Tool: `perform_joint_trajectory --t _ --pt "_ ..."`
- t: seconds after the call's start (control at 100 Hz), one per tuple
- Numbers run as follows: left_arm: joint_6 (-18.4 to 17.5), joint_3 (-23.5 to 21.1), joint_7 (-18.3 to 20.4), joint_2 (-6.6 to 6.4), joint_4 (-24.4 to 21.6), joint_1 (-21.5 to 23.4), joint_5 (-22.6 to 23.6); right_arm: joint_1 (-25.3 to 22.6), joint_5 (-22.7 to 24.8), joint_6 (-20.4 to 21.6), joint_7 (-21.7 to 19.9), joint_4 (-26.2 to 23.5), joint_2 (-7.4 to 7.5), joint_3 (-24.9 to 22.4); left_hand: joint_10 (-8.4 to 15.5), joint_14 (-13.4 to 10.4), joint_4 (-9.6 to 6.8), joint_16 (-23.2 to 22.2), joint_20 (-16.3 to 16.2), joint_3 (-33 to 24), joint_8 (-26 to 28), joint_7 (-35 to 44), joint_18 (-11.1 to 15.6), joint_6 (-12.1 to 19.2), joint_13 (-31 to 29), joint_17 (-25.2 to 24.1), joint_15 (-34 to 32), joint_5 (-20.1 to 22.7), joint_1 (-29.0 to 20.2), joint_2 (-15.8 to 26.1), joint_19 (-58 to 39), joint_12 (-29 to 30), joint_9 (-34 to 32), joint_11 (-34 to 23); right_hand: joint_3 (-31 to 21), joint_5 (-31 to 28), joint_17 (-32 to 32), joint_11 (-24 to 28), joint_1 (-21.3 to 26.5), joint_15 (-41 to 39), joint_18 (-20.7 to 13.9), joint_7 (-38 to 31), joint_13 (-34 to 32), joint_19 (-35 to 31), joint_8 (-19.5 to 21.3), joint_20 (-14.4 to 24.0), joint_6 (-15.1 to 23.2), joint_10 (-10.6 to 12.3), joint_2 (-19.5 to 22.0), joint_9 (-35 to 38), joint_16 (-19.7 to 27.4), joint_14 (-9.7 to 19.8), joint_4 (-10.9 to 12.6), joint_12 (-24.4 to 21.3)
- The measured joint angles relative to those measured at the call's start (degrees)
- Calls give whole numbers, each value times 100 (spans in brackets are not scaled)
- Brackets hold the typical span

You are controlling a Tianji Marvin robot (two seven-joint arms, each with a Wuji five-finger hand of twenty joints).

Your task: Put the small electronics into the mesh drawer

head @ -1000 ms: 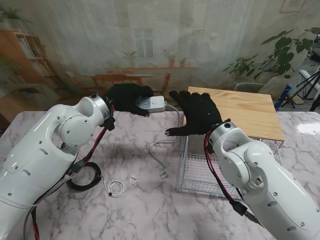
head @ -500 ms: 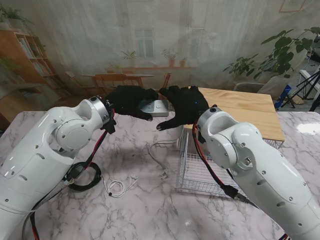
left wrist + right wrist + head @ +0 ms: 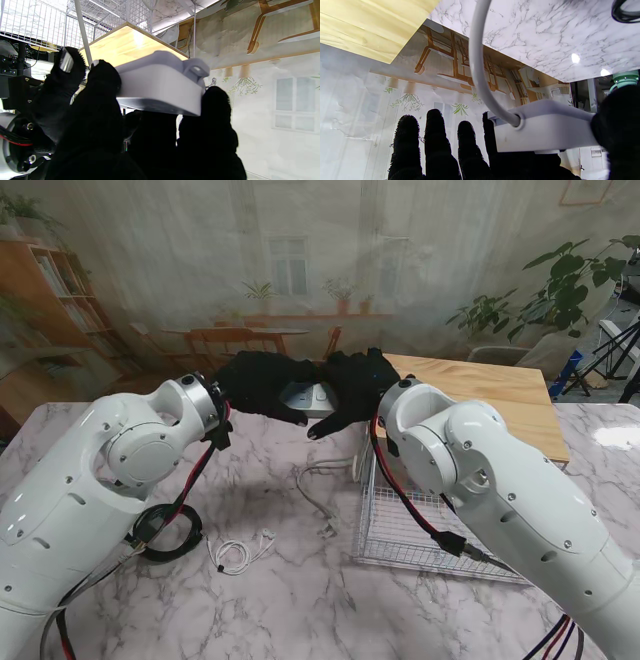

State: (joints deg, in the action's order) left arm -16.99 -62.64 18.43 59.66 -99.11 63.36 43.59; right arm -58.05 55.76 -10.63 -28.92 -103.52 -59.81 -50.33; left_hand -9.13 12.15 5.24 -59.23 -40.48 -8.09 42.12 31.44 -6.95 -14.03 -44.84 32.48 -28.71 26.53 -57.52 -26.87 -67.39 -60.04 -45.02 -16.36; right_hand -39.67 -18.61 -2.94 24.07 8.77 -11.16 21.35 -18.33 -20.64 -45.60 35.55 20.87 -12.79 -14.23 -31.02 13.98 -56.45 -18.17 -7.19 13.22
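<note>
Above the far part of the marble worktop (image 3: 300,600), a white power strip (image 3: 305,397) hangs in the air, clamped in the fingers of the left hand (image 3: 258,382). The right hand (image 3: 352,385) touches its other end with fingers stretched and spread, not closed around it. Its white cable (image 3: 322,470) droops to the worktop beside the mesh drawer (image 3: 400,530), which sits under a wooden board (image 3: 490,405). Nearer to me lie white earphones (image 3: 240,552) and a coiled black cable (image 3: 165,535).
</note>
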Motion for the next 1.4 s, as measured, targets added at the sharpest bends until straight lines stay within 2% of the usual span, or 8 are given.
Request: perform_joint_trajectory --t 0.19,0.59,0.73,0.94,1.11,1.16,1.23,1.4 --pt "23 27 7 -11 -10 -3 49 364 17 15 -204 194 14 272 0 0 0 0 -3 0 -1 24 -12 -27 -31 29 0 27 0 -28 -6 -1 -17 -2 144 -249 60 170 388 0 3 -508 56 9 401 -111 284 73 0 0 23 -1 60 68" --pt "-106 -101 -12 -28 -65 120 25 709 -140 -1 6 560 -27 677 -132 15 0 -100 -95 0 -4 31 -59 -252 -146 110 -200 104 -3 -80 -207 -18 -76 -13 1319 -1016 145 691 1538 0 93 -3398 50 13 1415 -280 1659 270 -81 104 -241 44 311 454" --pt "-107 -107 -18 -34 -65 116 1 717 -169 -53 145 628 -54 725 -200 15 0 -104 -150 0 -1 31 -61 -320 -151 114 -272 104 -4 -80 -265 -24 -77 -16 1354 -1433 185 805 1763 -16 138 -4265 -94 13 1080 -345 2190 415 -90 615 -546 171 182 782" --pt "-92 -39 -54 -46 -47 59 -15 665 -182 71 193 652 -61 641 -210 15 1 -104 -158 0 80 56 -99 -323 -151 116 -279 109 -4 -88 -277 -79 -77 -18 1291 -2103 265 909 1765 -26 142 -4262 -162 63 903 -454 2395 651 -102 979 -686 311 25 910" --pt "-82 105 -318 -17 36 21 23 590 9 344 -106 530 -14 441 -159 -60 -13 323 -146 260 21 122 -48 -270 -153 113 -384 168 -62 -86 -113 13 -128 -17 1301 -2261 301 894 1763 -26 147 -4008 -238 141 859 -544 2047 669 -41 1133 -691 361 -56 915" --pt "-65 116 -420 9 67 27 53 588 21 336 -114 511 0 426 -107 -166 -177 595 -84 472 -37 84 16 -171 -53 22 -394 171 -75 27 113 558 161 -321 1301 -2366 302 894 1763 -27 148 -3981 -385 155 932 -558 1913 687 -40 1206 -693 370 -56 968" --pt "-59 108 -457 36 92 38 71 586 4 278 -92 511 6 420 -138 -189 -364 949 59 658 -346 -180 72 -161 295 -271 -278 173 -72 343 569 2083 744 -702 1301 -2494 302 904 1763 -27 153 -3977 -452 170 990 -583 1706 712 -40 1351 -693 377 -60 987" --pt "-154 -78 -219 56 64 90 114 582 -6 194 -39 536 -2 445 -372 -49 -534 1641 211 817 -1339 -1442 63 -72 1135 -1034 429 48 253 729 1270 3531 1927 176 1298 -2616 302 917 1758 -28 162 -3970 -583 173 1060 -629 1670 719 -59 1513 -696 380 -63 1065"
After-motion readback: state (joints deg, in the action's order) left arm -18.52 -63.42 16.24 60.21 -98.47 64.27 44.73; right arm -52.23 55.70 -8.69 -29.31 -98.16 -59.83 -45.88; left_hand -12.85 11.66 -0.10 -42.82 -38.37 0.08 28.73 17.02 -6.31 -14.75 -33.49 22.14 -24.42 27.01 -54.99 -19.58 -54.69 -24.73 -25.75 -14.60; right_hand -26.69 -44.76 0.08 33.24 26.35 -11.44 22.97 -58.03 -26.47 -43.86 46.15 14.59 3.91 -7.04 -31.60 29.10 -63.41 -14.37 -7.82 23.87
